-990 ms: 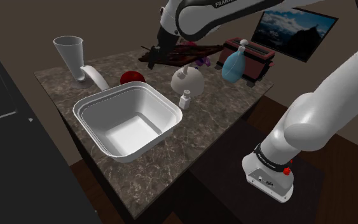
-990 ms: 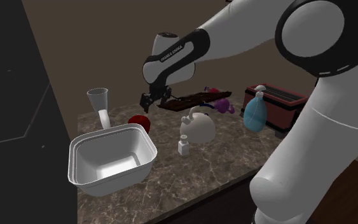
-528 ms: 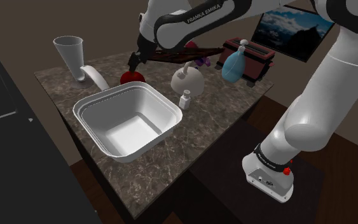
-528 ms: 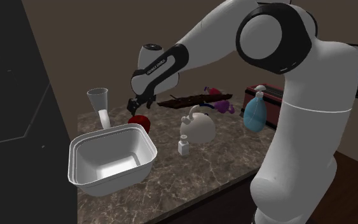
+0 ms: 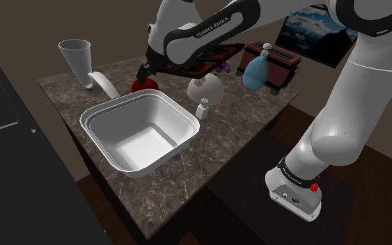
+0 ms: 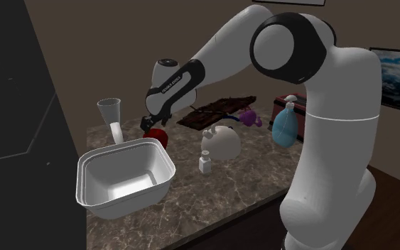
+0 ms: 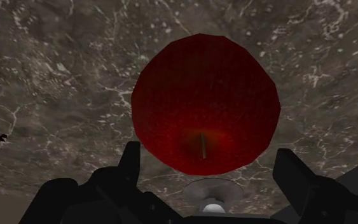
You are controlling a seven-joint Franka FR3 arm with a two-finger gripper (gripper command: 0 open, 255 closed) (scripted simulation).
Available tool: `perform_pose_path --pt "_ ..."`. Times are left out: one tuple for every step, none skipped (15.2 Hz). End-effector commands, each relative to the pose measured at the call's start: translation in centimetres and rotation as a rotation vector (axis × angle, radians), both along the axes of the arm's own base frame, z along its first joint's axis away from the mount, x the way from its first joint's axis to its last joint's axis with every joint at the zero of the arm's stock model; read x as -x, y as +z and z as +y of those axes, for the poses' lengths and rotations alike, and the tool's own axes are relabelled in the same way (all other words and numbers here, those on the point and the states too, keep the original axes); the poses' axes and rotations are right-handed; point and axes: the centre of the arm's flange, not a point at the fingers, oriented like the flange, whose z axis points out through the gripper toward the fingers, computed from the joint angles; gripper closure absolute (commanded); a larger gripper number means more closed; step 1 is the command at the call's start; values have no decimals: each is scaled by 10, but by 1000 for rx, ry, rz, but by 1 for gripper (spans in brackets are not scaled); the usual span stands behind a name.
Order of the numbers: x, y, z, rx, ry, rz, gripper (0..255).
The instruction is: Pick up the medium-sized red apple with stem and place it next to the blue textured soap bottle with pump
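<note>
The gripper (image 7: 208,153) is wide open, its 2 fingers on either side of the red apple (image 7: 206,95) and holding nothing, with the apple's stem pointing up at it. The apple sits on the dark marbled counter (image 7: 56,83), just behind the white sink basin (image 5: 102,111). It is well apart from the blue soap bottle (image 5: 256,72) farther back.

Illumination is dim and diffuse throughout. The apple (image 7: 206,105), directly ahead of the gripper (image 7: 209,153), renders deep red, shading darker toward its edges. The countertop (image 7: 56,76) around it is evenly and weakly lit. The white basin (image 5: 163,111), near the gripper, is the brightest surface, palest on its floor; its inner walls grade to grey.
</note>
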Motion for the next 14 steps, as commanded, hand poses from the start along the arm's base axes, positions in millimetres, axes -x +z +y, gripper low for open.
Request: perform_pose_path --pt "-1 -2 0 0 0 0 0" --pt "-1 -2 0 0 0 0 0" --pt "-1 -2 0 0 0 0 0" --pt "-1 -2 0 0 0 0 0" --pt "-1 -2 0 0 0 0 0" --pt "-1 -2 0 0 0 0 0" --pt "-1 -2 0 0 0 0 255" --pt "-1 -2 0 0 0 0 255" --pt "-1 -2 0 0 0 0 255" --pt "-1 -2 0 0 0 -1 255" --pt "-1 -2 0 0 0 0 255" --pt "-1 -2 -1 0 0 0 255" --pt "-1 -2 -1 0 0 -1 255" --pt "-1 -2 -1 0 0 0 255"
